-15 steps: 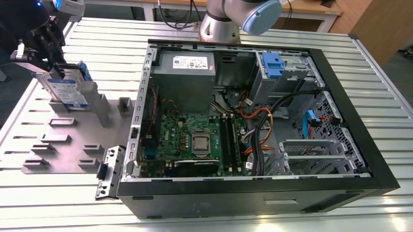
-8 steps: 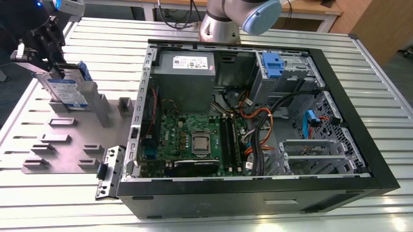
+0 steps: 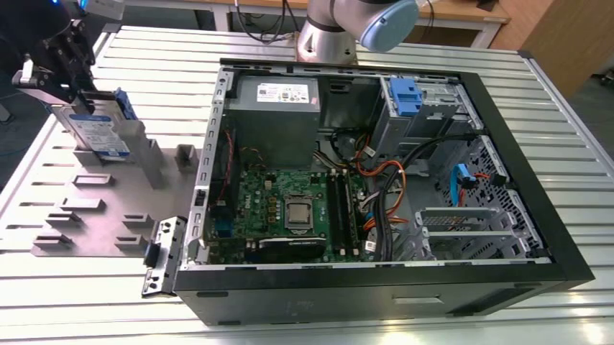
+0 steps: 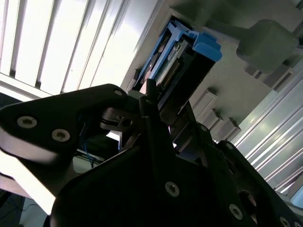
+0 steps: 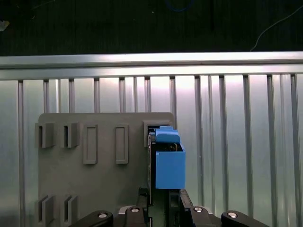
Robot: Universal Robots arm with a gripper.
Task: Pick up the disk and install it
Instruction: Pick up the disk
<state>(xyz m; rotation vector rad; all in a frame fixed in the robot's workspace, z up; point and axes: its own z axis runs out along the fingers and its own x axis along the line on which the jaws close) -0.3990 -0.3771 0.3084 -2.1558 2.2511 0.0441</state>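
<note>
At plate (image 3: 96, 212) beside open PC case (image 3: 542, 172): gripper (image 3: 77, 97) clamps disk (image 3: 99, 138).
Fingers closed narrow on disk's top end. Disk stands on edge w/ blue frame, at exterior view's left, outside case.

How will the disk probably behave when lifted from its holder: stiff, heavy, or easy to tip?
Likely stiff: the disk looks like a flat metal slab. It stands on edge on the grey fixture plate, so it may tip. Its blue carrier might flex.
</note>
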